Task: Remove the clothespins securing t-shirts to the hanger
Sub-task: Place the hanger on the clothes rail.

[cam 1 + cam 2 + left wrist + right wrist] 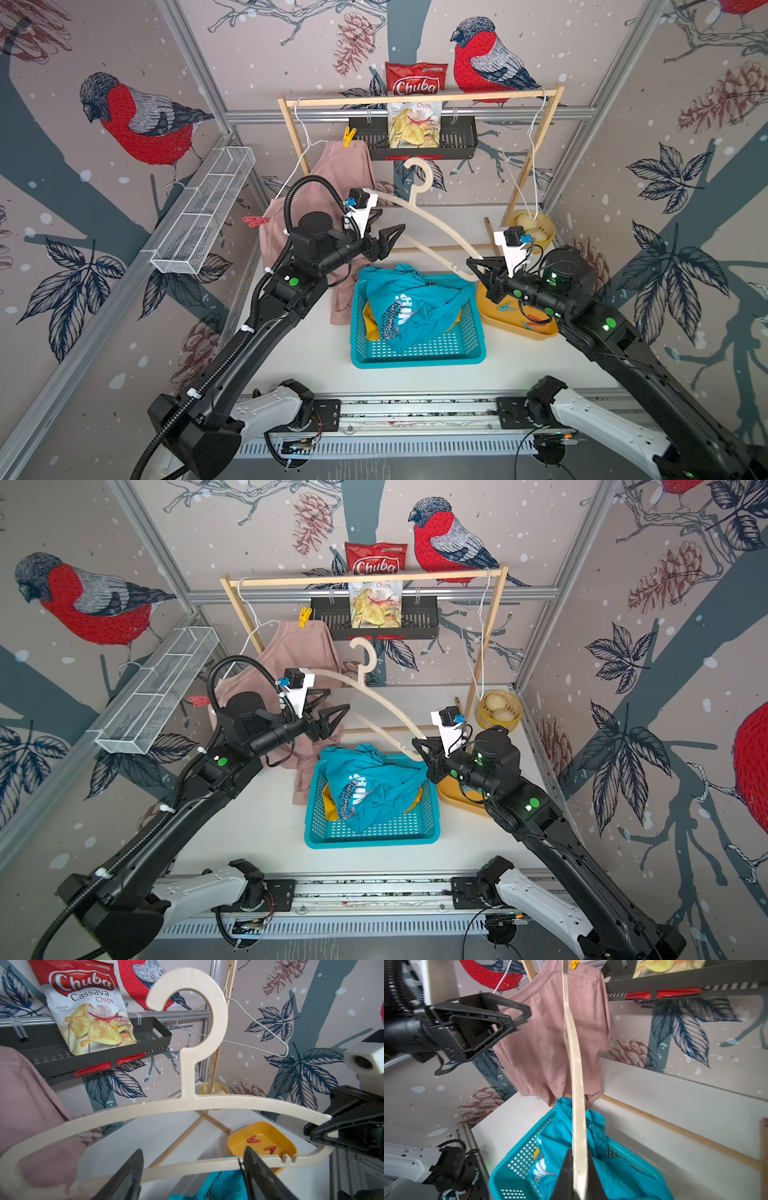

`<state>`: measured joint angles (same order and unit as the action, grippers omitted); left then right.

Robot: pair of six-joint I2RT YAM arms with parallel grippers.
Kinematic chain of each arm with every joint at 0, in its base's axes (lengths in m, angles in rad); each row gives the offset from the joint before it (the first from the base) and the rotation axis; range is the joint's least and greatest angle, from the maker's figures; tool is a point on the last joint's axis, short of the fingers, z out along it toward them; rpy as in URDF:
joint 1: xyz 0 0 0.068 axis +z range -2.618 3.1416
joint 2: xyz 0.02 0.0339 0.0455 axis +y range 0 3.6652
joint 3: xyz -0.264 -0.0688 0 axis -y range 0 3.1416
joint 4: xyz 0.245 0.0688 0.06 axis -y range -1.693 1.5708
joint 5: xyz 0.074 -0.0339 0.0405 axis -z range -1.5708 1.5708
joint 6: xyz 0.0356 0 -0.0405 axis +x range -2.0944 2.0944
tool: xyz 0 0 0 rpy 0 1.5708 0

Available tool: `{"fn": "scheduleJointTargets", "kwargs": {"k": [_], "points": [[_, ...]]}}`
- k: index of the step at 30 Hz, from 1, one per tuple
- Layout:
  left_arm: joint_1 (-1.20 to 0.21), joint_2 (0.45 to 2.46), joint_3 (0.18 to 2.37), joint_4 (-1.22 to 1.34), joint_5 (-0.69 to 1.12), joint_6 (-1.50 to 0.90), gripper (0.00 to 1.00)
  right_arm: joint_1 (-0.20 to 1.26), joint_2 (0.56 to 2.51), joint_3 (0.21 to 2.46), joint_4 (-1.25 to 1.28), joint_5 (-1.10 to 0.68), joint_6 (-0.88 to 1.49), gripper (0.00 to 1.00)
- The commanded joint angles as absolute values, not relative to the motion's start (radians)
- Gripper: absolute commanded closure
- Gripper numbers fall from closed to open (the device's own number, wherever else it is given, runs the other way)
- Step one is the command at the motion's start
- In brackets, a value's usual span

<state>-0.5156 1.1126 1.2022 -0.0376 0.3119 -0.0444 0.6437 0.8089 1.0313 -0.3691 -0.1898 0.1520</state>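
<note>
My right pincer [473,264] is clamped on one end of the cream hanger [187,1076]. My left pincer [193,1150] gapes wide and holds nothing. The pink t-shirt [332,178] hangs on the rack, pinned by a yellow clothespin [349,136] and a red clothespin [255,221]. The teal t-shirt [411,307] lies in the basket [415,357]. The bag [89,1012] reads "Chuba Cassava Chips".

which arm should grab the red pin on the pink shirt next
Left, likely. The left gripper is open beside the pink shirt, nearer its red clothespin. The right gripper is shut on the cream hanger.
</note>
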Motion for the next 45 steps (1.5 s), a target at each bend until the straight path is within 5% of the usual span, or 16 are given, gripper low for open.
{"fn": "scheduleJointTargets", "kwargs": {"k": [1, 11, 28, 45], "points": [[-0.516, 1.080, 1.174, 0.064, 0.208, -0.025, 0.24, 0.634, 0.792, 1.053, -0.371, -0.076, 0.137, 1.00], [-0.517, 0.971, 1.063, 0.174, 0.048, -0.011, 0.24, 0.598, 0.821, 1.176, -0.385, 0.107, 0.114, 1.00], [-0.516, 0.914, 1.018, 0.136, 0.031, 0.022, 0.25, 0.466, 0.961, 1.349, -0.302, 0.128, 0.167, 1.00], [-0.517, 0.919, 1.003, 0.133, 0.032, 0.040, 0.26, 0.443, 0.966, 1.387, -0.404, 0.358, 0.193, 1.00]]}}
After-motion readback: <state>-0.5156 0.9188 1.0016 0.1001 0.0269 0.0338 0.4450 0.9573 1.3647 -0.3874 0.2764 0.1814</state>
